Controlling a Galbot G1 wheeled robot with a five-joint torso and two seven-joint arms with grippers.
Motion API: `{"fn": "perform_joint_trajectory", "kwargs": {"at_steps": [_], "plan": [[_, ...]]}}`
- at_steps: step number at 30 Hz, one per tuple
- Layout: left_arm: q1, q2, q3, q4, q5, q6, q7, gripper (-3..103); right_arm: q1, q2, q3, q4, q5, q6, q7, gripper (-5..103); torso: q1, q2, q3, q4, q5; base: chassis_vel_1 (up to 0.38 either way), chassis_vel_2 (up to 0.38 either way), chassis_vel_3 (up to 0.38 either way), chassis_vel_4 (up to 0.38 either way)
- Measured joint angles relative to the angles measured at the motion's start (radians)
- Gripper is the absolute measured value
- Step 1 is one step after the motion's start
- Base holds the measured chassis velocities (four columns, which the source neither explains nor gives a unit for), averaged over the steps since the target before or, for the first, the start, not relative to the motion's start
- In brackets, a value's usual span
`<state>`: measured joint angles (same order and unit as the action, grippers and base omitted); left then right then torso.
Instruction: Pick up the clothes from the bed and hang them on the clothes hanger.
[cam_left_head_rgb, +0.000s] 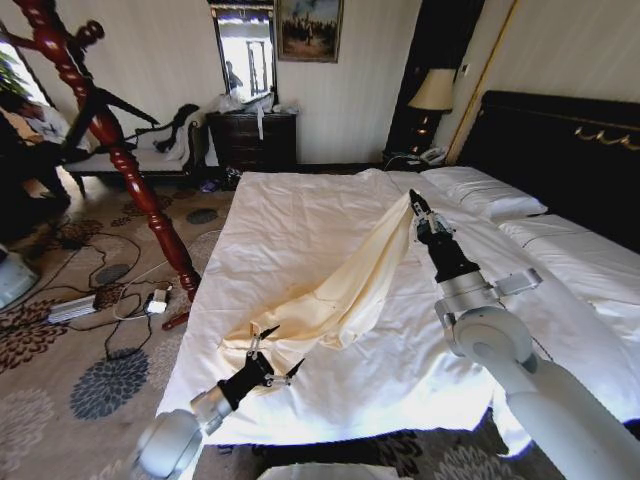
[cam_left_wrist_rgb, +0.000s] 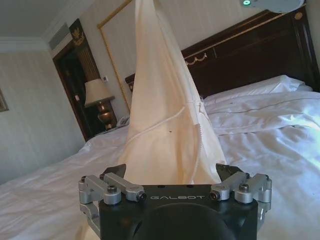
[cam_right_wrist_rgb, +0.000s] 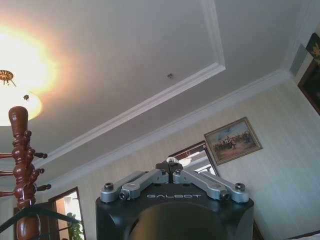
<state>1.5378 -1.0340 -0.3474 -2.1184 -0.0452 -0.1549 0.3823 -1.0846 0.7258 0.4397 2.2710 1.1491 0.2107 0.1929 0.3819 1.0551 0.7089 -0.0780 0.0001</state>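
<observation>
Right gripper (cam_left_head_rgb: 411, 197) clamped on soft pale cream-yellow garment (cam_left_head_rgb: 345, 285), lifted off wide white bed (cam_left_head_rgb: 330, 215) | left gripper (cam_left_head_rgb: 268, 350) spread apart, apparently empty | hanging remains

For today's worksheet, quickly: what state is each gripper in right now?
Left gripper: open, low by the clothes on the bed.
Right gripper: closed on the clothes, holding one end raised.

We see the garment (cam_left_head_rgb: 345, 285) stretched over the bed (cam_left_head_rgb: 330, 390), its top pinched in the right gripper (cam_left_head_rgb: 412, 203) toward the pillows (cam_left_head_rgb: 485, 195), its low end near the left gripper (cam_left_head_rgb: 275, 358) at the bed's foot. Left of the bed stands the coat stand (cam_left_head_rgb: 120, 150), a hanger (cam_left_head_rgb: 125, 102) on it.
</observation>
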Motion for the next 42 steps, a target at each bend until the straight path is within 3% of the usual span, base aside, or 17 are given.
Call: {"fn": "perform_joint_trajectory", "kwargs": {"at_steps": [11, 14, 18, 19, 21, 23, 27, 28, 29, 36, 38, 42], "plan": [[-0.254, 0.013, 0.229, 0.096, -0.031, 0.081, -0.094, 103, 0.003, -0.006, 0.000, -0.002, -0.001, 0.000, -0.011, 0, 0.000, 0.000, 0.000, 0.0000, 0.0001, 0.000, 0.000, 0.000, 0.000], [-0.292, -0.002, 0.263, 0.113, -0.018, 0.097, -0.123, 99, 0.003, -0.005, 0.000, -0.002, -0.001, 0.000, -0.011, 0, 0.000, 0.000, 0.000, -0.0001, -0.0001, 0.000, 0.000, 0.000, 0.000], [-0.317, -0.041, 0.293, 0.143, 0.031, 0.116, -0.154, 83, 0.003, 0.003, -0.001, -0.003, -0.002, 0.000, -0.012, 0, 0.000, 0.000, 0.000, 0.0001, 0.0000, 0.000, 0.000, 0.000, 0.000], [-0.317, -0.041, 0.293, 0.143, 0.031, 0.116, -0.154, 83, 0.003, 0.003, -0.001, -0.003, -0.002, 0.000, -0.012, 0, 0.000, 0.000, 0.000, 0.0001, 0.0000, 0.000, 0.000, 0.000, 0.000], [-0.318, -0.074, 0.298, 0.161, 0.068, 0.116, -0.162, 72, 0.005, 0.008, -0.001, -0.003, -0.003, 0.000, -0.012, 0, 0.000, 0.000, 0.000, 0.0002, -0.0002, 0.000, 0.000, 0.000, 0.000], [-0.317, -0.087, 0.299, 0.168, 0.083, 0.116, -0.167, 72, 0.006, 0.009, -0.001, -0.003, -0.003, 0.000, -0.012, 0, 0.000, 0.000, 0.000, 0.0001, -0.0001, 0.000, 0.000, 0.000, 0.000], [-0.298, -0.136, 0.300, 0.181, 0.124, 0.109, -0.170, 50, 0.008, 0.008, -0.002, -0.001, -0.002, 0.000, -0.012, 0, 0.000, 0.000, 0.000, 0.0001, -0.0001, 0.000, 0.000, 0.000, 0.000], [-0.293, -0.144, 0.300, 0.182, 0.129, 0.105, -0.170, 50, 0.008, 0.008, -0.001, 0.000, -0.002, 0.000, -0.012, 0, 0.000, 0.000, 0.000, 0.0001, -0.0001, 0.000, 0.000, 0.000, 0.000], [-0.293, -0.144, 0.300, 0.182, 0.129, 0.105, -0.170, 50, 0.008, 0.008, -0.001, 0.000, -0.002, 0.000, -0.012, 0, 0.000, 0.000, 0.000, 0.0001, -0.0001, 0.000, 0.000, 0.000, 0.000], [-0.260, -0.170, 0.294, 0.161, 0.159, 0.094, -0.167, 17, 0.005, 0.011, -0.002, 0.005, -0.003, 0.001, -0.012, 0, 0.000, 0.000, 0.000, 0.0000, -0.0001, 0.000, 0.000, 0.000, 0.000], [-0.252, -0.170, 0.292, 0.155, 0.160, 0.094, -0.166, 17, 0.004, 0.013, -0.003, 0.006, -0.003, 0.001, -0.012, 0, 0.000, 0.000, 0.000, 0.0000, -0.0001, 0.000, 0.000, 0.000, 0.000], [-0.224, -0.171, 0.265, 0.127, 0.153, 0.091, -0.150, 1, 0.001, 0.020, -0.005, 0.006, -0.009, 0.001, -0.012, 0, 0.000, 0.000, 0.000, 0.0001, -0.0001, 0.000, 0.000, 0.000, 0.000]]}}
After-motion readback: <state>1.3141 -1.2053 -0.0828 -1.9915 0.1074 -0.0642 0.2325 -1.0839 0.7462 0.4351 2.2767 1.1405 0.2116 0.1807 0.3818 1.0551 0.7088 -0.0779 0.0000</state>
